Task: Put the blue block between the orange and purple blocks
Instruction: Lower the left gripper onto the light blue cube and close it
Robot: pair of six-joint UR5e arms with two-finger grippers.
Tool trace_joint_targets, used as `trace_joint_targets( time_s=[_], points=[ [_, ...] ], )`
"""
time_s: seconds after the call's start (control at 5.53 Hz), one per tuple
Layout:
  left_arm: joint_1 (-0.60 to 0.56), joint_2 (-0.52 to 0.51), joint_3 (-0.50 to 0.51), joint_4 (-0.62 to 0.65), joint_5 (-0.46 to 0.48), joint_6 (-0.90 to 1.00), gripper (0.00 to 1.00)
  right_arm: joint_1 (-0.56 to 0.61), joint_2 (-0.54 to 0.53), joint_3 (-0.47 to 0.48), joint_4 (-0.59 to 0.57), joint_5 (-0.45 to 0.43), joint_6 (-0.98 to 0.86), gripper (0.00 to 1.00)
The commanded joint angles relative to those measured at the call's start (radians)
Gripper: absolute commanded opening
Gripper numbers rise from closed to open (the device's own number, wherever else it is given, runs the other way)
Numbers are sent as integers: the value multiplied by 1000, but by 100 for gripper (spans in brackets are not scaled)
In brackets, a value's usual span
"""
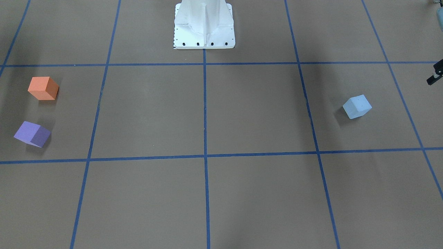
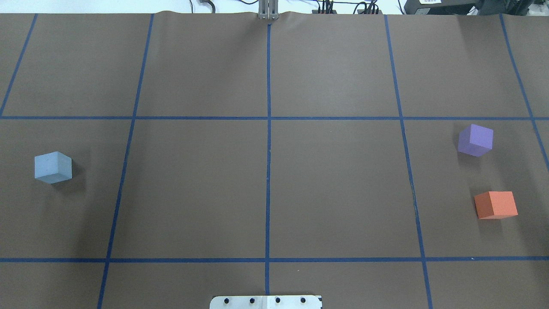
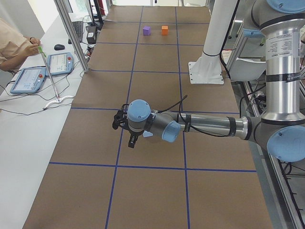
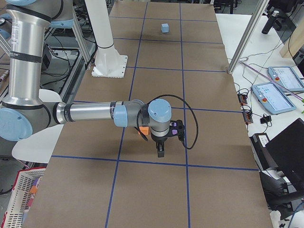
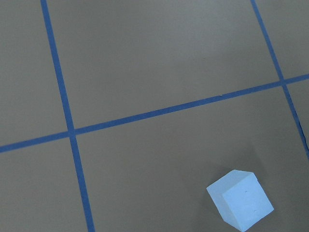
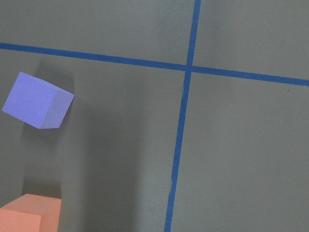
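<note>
— Brown paper taped into a blue grid is covering the table [image 2: 334, 184]. What are the claws doing over it?

— The left gripper [image 3: 127, 134] is hanging high over the paper at the end of its outstretched arm, near the blue block [image 5: 240, 199]. Only the side view is showing it properly, and its fingers are spread wide open. Its wrist camera is looking down on the block, which is lying free at the lower right of that view.

— And the other one?

— The right gripper [image 4: 164, 145] is hovering at the opposite end, by the other two blocks. It is wide open too.

— Where exactly is the blue block sitting?

— It is resting alone inside a grid square on the robot's left side, well apart from the others. The orange block [image 2: 496, 205] and the purple block [image 2: 475, 140] are sitting together on the robot's right side. They are near each other but not touching, and orange is lying closer to the robot's base.

— So how far along is the task looking?

— It is looking like the very start. No block is lying between orange and purple, and nothing is touching the blue one. Grasping it, carrying it across the whole table and setting it down in that gap all seem to be waiting.
</note>
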State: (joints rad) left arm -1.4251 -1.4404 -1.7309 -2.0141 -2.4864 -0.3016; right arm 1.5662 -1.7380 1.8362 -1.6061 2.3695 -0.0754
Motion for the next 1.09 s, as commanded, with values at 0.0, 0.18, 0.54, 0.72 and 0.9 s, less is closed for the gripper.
trace_joint_targets(
  time_s=[0.0,0.18,0.54,0.72,0.9],
  points=[
    [235,43,2,-244,167,-422,100,0,0,8,5,-4,-1,100],
    [434,41,2,-347,352,-678,100,0,0,6,33,-7,0,100],
    [540,12,1,-350,435,-810,100,0,0,8,34,-9,-1,100],
    [546,12,5,-350,443,-817,100,0,0,8,34,-9,-1,100],
    [557,11,16,-347,474,-814,100,0,0,9,34,-9,-1,100]
  ],
)
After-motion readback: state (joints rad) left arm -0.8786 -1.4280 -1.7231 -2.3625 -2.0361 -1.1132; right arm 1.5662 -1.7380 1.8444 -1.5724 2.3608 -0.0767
